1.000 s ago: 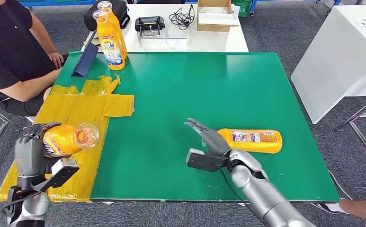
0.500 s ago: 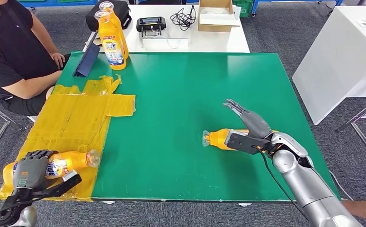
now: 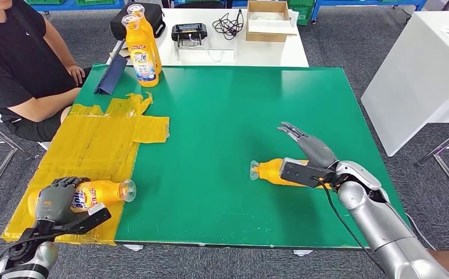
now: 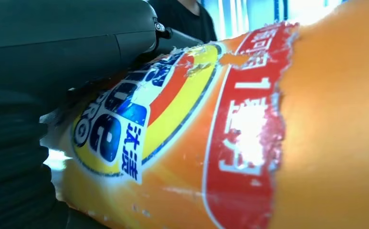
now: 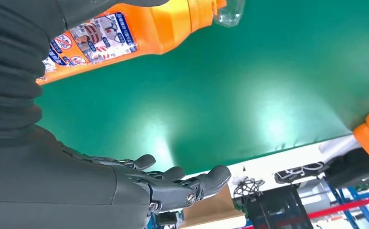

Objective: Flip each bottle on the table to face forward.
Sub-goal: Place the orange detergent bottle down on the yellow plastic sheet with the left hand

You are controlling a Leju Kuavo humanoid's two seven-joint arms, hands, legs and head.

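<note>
The arms [image 3: 379, 224] are silver metal. The left hand [image 3: 56, 200] and right hand [image 3: 312, 152] are dark grey, with ribbed wrist covers. A black cable [image 3: 339, 218] runs along the right arm.

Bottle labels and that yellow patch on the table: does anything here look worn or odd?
Yes. The bottle held by the left hand has a torn label with ragged, peeling edges. The yellow tape patch on the green table is wrinkled, with a curled-up edge near the upright bottles.

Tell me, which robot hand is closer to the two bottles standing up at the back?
Left. The left hand lies below the standing bottles, on their side of the table; the right hand is across it.
</note>
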